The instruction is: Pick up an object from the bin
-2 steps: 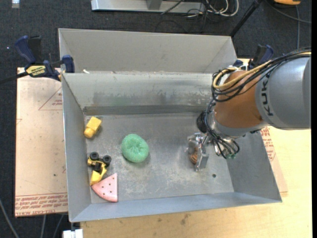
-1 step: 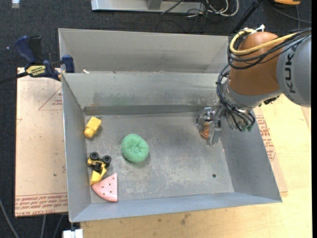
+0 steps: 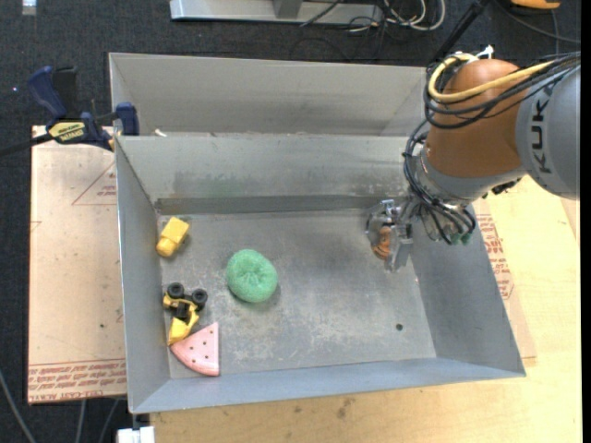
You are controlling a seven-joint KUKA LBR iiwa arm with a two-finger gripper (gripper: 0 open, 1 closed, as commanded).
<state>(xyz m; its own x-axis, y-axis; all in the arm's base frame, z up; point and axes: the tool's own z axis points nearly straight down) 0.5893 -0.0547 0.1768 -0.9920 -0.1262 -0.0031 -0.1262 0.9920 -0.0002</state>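
My gripper hangs at the right of the bin, a little above the floor near the back wall. A small orange-brown thing sits between its fingers, partly hidden by them. The nearest loose thing on the floor is a green round scrubber-like ball, well to the left of the gripper.
Along the left wall lie a yellow block, a black and yellow toy and a pink watermelon-slice shape. The arm with its orange cover and cables reaches in over the bin's right rim. Bare floor stretches between the green ball and the gripper.
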